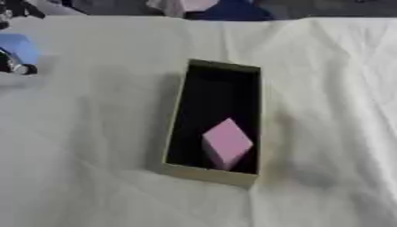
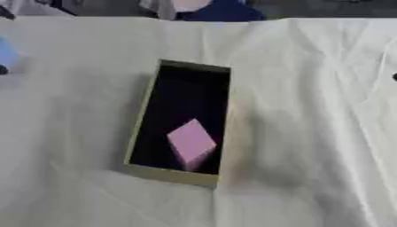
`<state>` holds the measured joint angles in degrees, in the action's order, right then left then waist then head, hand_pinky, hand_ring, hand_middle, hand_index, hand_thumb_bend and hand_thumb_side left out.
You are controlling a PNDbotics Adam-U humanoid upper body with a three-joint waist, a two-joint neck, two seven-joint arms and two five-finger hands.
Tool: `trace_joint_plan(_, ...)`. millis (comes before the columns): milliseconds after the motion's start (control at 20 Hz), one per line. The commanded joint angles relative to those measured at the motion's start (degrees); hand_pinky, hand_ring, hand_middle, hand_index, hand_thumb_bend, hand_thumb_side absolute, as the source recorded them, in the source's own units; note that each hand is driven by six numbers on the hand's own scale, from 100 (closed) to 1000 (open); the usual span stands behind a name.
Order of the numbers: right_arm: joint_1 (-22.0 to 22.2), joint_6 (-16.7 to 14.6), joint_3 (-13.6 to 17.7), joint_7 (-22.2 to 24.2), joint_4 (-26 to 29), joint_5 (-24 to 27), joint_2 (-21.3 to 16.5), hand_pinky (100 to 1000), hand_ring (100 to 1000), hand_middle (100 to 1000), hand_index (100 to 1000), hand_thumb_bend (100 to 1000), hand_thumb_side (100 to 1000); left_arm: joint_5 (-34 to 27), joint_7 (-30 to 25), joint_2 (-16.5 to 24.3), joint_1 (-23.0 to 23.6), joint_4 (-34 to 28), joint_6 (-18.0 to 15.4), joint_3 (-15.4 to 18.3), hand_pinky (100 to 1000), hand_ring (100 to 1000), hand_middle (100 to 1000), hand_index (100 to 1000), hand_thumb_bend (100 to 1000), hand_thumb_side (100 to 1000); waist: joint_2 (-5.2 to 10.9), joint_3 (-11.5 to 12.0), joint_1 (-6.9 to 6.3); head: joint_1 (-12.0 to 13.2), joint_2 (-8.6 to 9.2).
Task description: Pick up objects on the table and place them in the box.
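Okay, left hand (image 1: 14, 62) shows only at the far left edge of the left eye view, a dark bit with a silver joint next to something blue (image 1: 17, 48); fingers can't be made out, so can't tell if they're open or closed or holding anything. Right hand is visible only as a dark tip at the right edge of the right eye view. Box (image 1: 208, 174) sits mid-table on the white cloth (image 1: 85, 133), well to the right of that left hand and nearer the camera, long side running away from the viewer, tan walls, dark inside. Pink block (image 1: 227, 142) lies inside the box, toward its near end, tilted on an edge, diamond-shaped from above, well apart from the hand and not touching it.
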<state>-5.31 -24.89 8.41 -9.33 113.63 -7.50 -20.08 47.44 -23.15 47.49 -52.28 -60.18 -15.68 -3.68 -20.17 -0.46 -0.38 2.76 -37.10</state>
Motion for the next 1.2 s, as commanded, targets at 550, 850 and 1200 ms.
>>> trace_joint_plan(550,-1.0,-0.5,-0.4,0.4,1.0,-0.7,-2.4,830,808,619,838,100,847,4.4,-1.1,3.5,-3.2,7.6,1.0,3.8,875,913,910,943,643,100,-0.04,-1.3,-1.14,1.2,1.94)
trace_joint_plan(850,-1.3,-0.6,-0.6,0.6,1.0,-0.9,-2.6,830,808,619,837,100,849,6.0,-1.4,3.9,-3.5,9.9,2.2,5.0,874,912,914,946,611,100,-0.72,-2.1,-1.61,1.5,2.33)
trace_joint_plan(1200,-1.7,-0.8,-0.8,0.7,1.0,-1.2,-2.8,829,808,618,837,100,852,7.6,0.9,4.3,-3.4,11.7,3.7,6.2,868,908,910,941,564,100,-1.65,-3.2,-2.06,2.1,3.17)
